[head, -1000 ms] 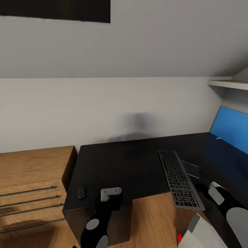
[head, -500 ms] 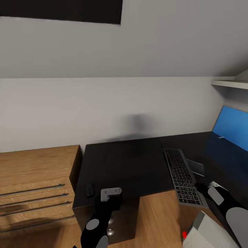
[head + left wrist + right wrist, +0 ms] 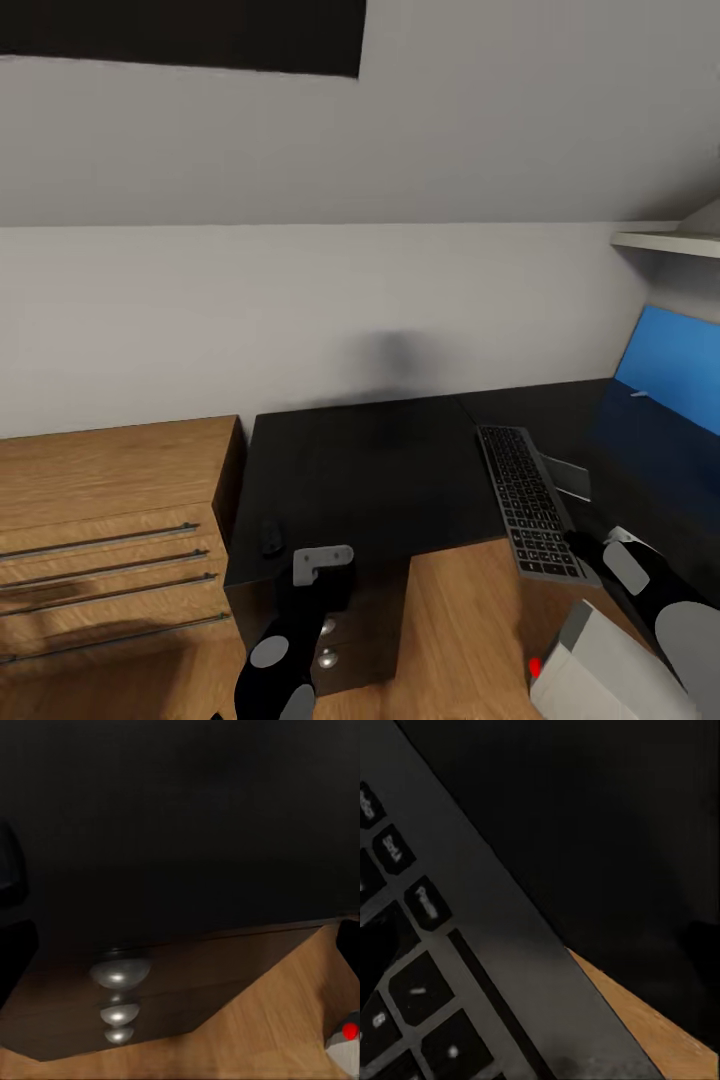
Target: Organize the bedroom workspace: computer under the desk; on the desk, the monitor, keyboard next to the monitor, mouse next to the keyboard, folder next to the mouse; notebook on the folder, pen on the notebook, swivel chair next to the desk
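From the head camera I see the desk (image 3: pixel 370 470) with the keyboard (image 3: pixel 527 500) lying on its right part, near end jutting over the front edge, and the mouse (image 3: pixel 271 537) near the left front corner. My left gripper (image 3: pixel 322 563) hovers just beside the mouse, my right gripper (image 3: pixel 600 545) at the keyboard's near end; I cannot tell either's opening.

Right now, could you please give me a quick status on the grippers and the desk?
Left gripper open, empty, over desk front edge. Right gripper's state unclear. Keyboard overhangs the front edge; mouse near left corner.
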Motion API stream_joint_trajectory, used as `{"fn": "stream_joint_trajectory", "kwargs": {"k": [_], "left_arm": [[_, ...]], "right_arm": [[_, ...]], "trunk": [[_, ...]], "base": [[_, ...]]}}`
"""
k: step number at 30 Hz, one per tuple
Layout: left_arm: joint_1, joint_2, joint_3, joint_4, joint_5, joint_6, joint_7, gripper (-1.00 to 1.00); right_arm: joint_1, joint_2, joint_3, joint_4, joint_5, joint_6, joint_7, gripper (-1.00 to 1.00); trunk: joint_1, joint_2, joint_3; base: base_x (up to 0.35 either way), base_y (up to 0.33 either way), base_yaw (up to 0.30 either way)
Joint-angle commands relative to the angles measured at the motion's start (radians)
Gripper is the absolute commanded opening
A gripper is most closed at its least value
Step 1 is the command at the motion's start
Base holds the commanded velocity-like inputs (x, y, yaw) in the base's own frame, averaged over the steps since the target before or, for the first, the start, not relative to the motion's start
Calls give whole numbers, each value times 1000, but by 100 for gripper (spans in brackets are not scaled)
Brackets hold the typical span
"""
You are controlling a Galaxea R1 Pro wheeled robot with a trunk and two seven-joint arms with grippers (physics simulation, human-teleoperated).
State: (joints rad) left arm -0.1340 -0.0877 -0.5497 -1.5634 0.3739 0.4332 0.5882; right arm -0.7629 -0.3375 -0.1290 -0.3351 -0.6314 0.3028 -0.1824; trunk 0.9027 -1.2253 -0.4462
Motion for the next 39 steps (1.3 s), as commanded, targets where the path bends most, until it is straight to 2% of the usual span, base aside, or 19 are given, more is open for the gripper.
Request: {"fn": "stream_joint_trajectory", "kwargs": {"k": [1,18,28,37,39], "left_arm": [[-1,0,-2,-1,8,2,9,100],[-1,-1,-6,0,8,2,9,100],[-1,-1,-16,0,8,1,9,100],[-1,-1,-16,1,8,1,10,100],[-1,-1,-16,6,8,1,9,100]], "right_arm": [[1,0,-3,15,-18,7,-9,100],[1,1,-3,15,-15,6,-9,100],[1,2,-1,6,-14,6,-8,100],[1,2,17,-15,-14,6,-8,100],[1,6,18,-41,-14,6,-9,100]], "trunk": [[0,-1,-1],[0,-1,-1],[-39,69,30],[-73,132,58],[-81,146,65]], "base": [[-242,57,0],[-42,9,0],[0,0,0],[0,0,0],[0,0,0]]}}
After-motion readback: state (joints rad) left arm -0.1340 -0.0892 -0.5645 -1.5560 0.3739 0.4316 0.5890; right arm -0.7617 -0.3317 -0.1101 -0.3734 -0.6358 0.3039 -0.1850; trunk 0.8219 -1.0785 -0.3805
